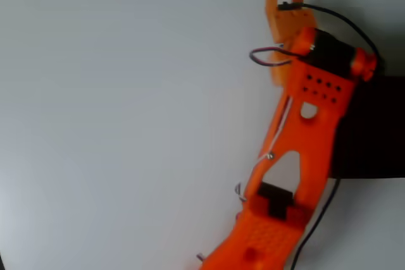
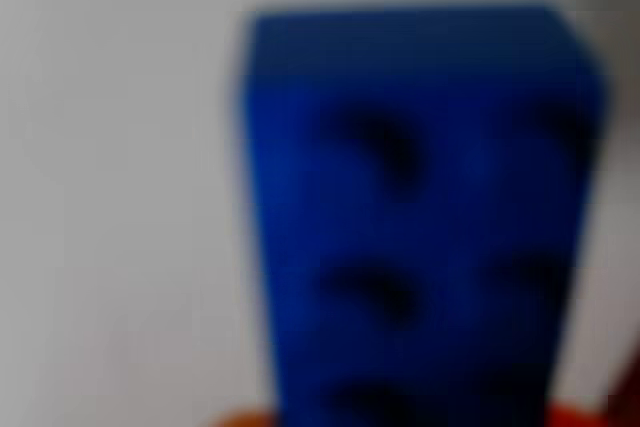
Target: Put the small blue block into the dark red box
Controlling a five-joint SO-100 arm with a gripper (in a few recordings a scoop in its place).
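The small blue block looms large and blurred in the wrist view, with rows of dark dimples on its face. Slivers of my orange fingers press in at its lower corners, so my gripper is shut on it. In the overhead view my gripper points toward the top edge of the picture, and the block is hidden under it. The dark red box lies at the right edge, only its left edge covered by my arm and seen as a very dark patch. My gripper is up and to the left of the box, apart from it.
The white table spreads wide to the left of my orange arm. A black cable loops over the wrist toward the box, and another runs down beside the arm's base.
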